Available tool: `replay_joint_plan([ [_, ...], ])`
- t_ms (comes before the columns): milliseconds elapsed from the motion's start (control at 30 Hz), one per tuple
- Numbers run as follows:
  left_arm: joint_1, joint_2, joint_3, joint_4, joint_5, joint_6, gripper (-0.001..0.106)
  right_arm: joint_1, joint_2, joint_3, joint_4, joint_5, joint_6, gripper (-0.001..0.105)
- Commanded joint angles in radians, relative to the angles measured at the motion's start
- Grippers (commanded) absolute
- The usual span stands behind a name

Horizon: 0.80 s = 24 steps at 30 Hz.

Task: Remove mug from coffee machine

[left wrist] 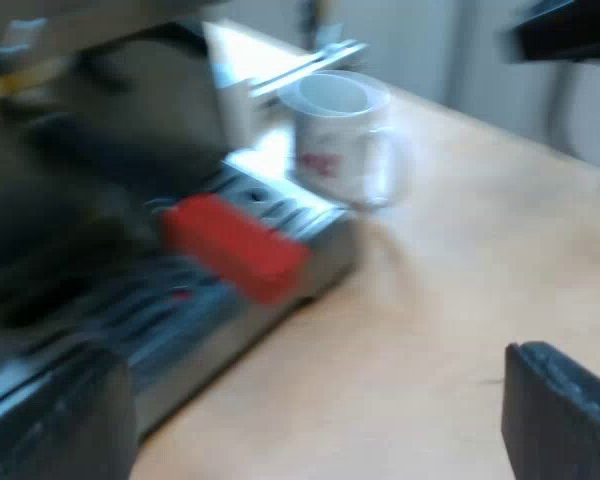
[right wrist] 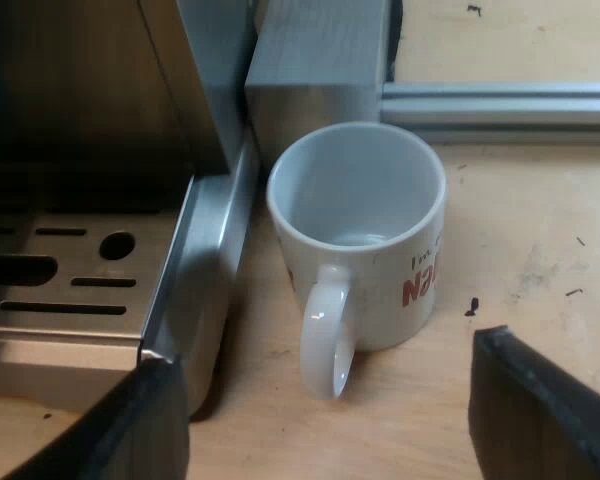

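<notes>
Upright mug (right wrist: 358,235) on surface (right wrist: 540,250), drip tray (right wrist: 80,270) just beside it. Released: right pincer (right wrist: 335,420) near mug handle (right wrist: 325,340), left pincer (left wrist: 310,420) farther off. Risk: finger clips handle, tips mug.

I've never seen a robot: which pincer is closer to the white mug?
Right. The right pincer hangs open close to the mug, a finger either side; the left pincer sits farther off, past the holder's red handle end.

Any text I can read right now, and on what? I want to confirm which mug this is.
Large red print on the mug: upright, starting "Na" and curving out of sight.
Small dark line just by it: too small to read.
Red mark on the mug in the left wrist view: blurred.
No other text seen.
</notes>
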Motion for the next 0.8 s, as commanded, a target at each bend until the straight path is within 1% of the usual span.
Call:
replay_joint_plan([
  [33, -0.004, 0.000, -0.038, 0.045, -0.063, -0.010, 0.077, -0.004, -0.009, -0.069, 0.333, -0.025, -0.001, 0.062],
  [67, -0.004, 0.000, -0.038, 0.045, -0.063, -0.010, 0.077, -0.004, -0.009, -0.069, 0.333, -0.025, -0.001, 0.062],
  [100, -0.004, 0.000, -0.062, 0.073, -0.075, -0.020, 0.077, -0.004, -0.009, -0.107, 0.376, -0.033, -0.001, 0.062],
  [167, -0.004, 0.000, -0.083, 0.086, -0.096, -0.054, 0.077, -0.004, -0.009, -0.129, 0.396, -0.040, -0.001, 0.062],
  [200, -0.004, 0.000, -0.089, 0.089, -0.099, -0.065, 0.077, -0.004, -0.009, -0.228, 0.435, -0.076, -0.001, 0.062],
  [233, -0.004, -0.002, -0.108, 0.095, -0.106, -0.093, 0.077, -0.004, -0.009, -0.234, 0.438, -0.076, -0.001, 0.062],
  [267, -0.002, -0.002, -0.125, 0.100, -0.122, -0.128, 0.077, -0.004, -0.005, -0.272, 0.455, -0.076, -0.001, 0.062],
  [333, -0.002, 0.001, -0.146, 0.110, -0.168, -0.159, 0.077, -0.007, 0.009, -0.318, 0.476, -0.076, -0.001, 0.062],
  [400, -0.002, 0.017, -0.180, 0.141, -0.215, -0.165, 0.077, -0.007, 0.036, -0.378, 0.511, -0.076, -0.001, 0.062],
  [500, -0.002, 0.067, -0.221, 0.161, -0.218, -0.165, 0.077, -0.007, 0.085, -0.439, 0.526, -0.080, -0.004, 0.062],
  [533, -0.002, 0.076, -0.231, 0.168, -0.218, -0.165, 0.077, -0.007, 0.097, -0.447, 0.527, -0.082, -0.004, 0.062],
  [600, -0.002, 0.140, -0.274, 0.195, -0.238, -0.165, 0.077, -0.007, 0.146, -0.480, 0.526, -0.096, -0.004, 0.062],
  [700, 0.002, 0.210, -0.310, 0.199, -0.245, -0.165, 0.077, -0.007, 0.200, -0.509, 0.526, -0.096, -0.004, 0.062],
  [767, 0.022, 0.271, -0.342, 0.199, -0.245, -0.165, 0.077, -0.007, 0.248, -0.525, 0.526, -0.096, -0.004, 0.062],
  [800, 0.025, 0.276, -0.344, 0.199, -0.245, -0.165, 0.077, -0.007, 0.277, -0.533, 0.526, -0.096, -0.002, 0.062],
])
